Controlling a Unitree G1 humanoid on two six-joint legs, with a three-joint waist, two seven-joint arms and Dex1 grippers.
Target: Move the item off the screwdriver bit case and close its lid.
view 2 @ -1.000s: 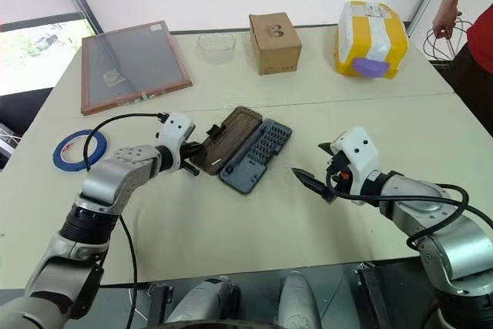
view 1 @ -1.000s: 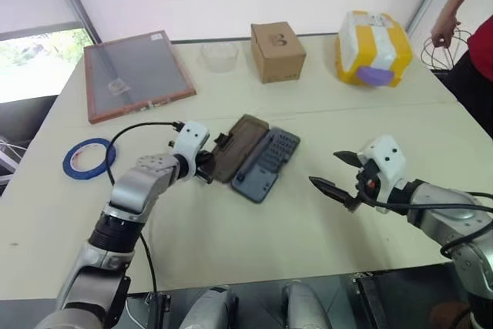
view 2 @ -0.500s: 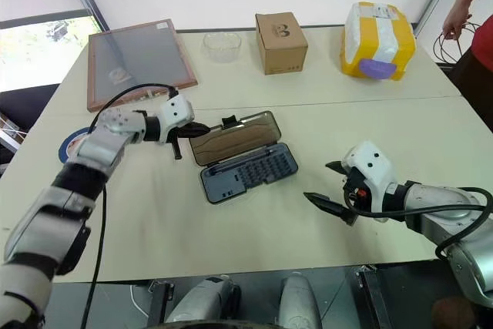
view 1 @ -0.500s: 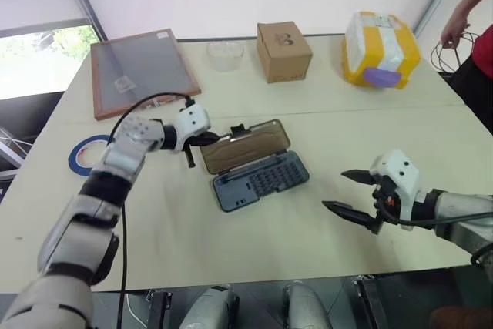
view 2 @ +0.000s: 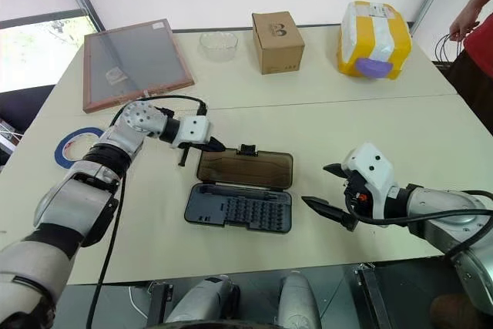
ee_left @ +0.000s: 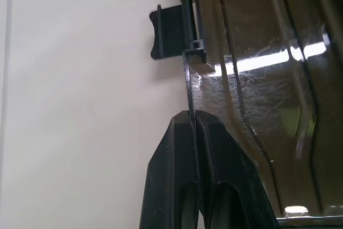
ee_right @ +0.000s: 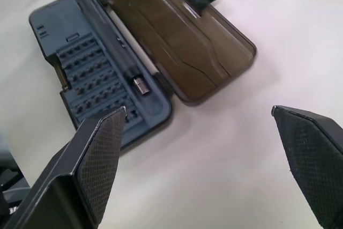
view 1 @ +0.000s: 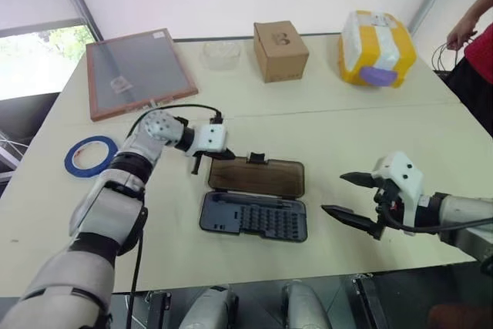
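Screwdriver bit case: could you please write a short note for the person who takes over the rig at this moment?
The left gripper is shut on the edge of the lid, close to the latch.
The right gripper is open and holds nothing; it hangs above the table beside the base.
The lid lies open and flat on the far side, with the base nearer the robot.
Done, as it looks: nothing lies on the lid.
Left to do: fold the lid over the base and press it shut.

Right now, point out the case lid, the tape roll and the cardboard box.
case lid (view 2: 245,169), right eye view, middle of panel
tape roll (view 1: 71,161), left eye view, left rim
cardboard box (view 1: 279,38), left eye view, top face
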